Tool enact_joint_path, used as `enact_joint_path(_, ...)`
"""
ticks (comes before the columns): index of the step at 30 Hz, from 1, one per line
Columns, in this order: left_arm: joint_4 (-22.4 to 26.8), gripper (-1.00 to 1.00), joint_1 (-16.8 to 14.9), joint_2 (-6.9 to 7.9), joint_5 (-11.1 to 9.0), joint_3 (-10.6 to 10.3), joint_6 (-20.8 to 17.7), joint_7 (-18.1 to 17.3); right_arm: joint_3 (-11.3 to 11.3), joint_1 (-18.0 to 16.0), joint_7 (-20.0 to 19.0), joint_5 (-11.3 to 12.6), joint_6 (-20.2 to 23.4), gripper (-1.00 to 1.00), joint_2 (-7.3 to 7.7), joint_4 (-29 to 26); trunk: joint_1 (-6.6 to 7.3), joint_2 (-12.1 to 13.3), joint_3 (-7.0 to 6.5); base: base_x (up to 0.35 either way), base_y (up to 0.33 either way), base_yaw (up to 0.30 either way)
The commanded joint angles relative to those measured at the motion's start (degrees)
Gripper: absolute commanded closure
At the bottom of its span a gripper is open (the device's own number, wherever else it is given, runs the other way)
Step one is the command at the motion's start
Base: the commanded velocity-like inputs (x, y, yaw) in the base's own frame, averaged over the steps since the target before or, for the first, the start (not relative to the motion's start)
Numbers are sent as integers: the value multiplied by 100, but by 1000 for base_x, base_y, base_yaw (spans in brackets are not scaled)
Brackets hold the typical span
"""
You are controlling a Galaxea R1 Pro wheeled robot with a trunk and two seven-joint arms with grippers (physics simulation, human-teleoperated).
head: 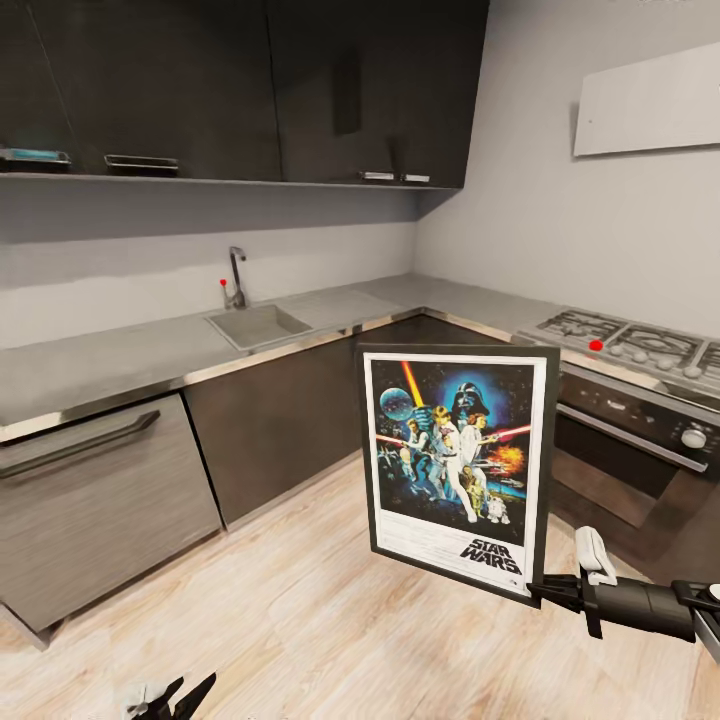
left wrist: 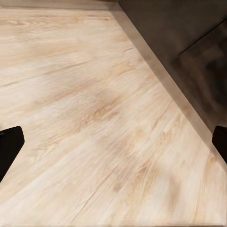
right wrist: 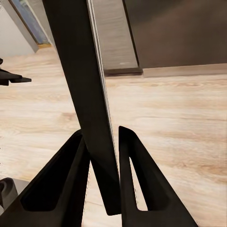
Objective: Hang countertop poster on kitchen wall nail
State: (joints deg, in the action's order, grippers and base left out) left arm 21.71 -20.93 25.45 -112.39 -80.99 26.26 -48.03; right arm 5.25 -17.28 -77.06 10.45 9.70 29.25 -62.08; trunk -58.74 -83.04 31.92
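Right claw point(head: 540, 590) clamps the poster point(head: 455, 465) edge-on; left claw point(head: 165, 700), half cropped, gapes.

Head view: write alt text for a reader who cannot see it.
The right gripper holds the framed Star Wars poster upright by its lower corner, above a pale wooden floor. Behind it runs the L-shaped grey kitchen countertop with an inset sink and a gas hob, under dark wall cabinets.
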Motion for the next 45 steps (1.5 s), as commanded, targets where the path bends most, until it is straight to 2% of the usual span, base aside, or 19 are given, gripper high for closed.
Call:
enact_joint_path(1,9,-100,-8,4,-61,-48,19,-13,1,-4,-31,26,76,100,1,-3,2,-4,6,-169,226,0)
enact_joint_path(13,9,-100,-8,4,-63,-48,14,-13,-7,-4,-28,19,76,100,1,-4,2,-4,67,-65,98,128)
enact_joint_path(24,9,-100,-8,4,-64,-48,10,-5,-7,-4,-28,18,68,100,1,-2,2,-4,142,-93,242,177)
enact_joint_path(35,9,-100,-8,4,-63,-48,10,-4,-7,-4,-28,24,67,100,1,-1,2,-4,154,-36,35,30)
enact_joint_path(45,9,-100,-8,4,-67,-48,2,38,-7,-2,-28,27,67,100,1,-3,221,397,-25,-1,1,1)
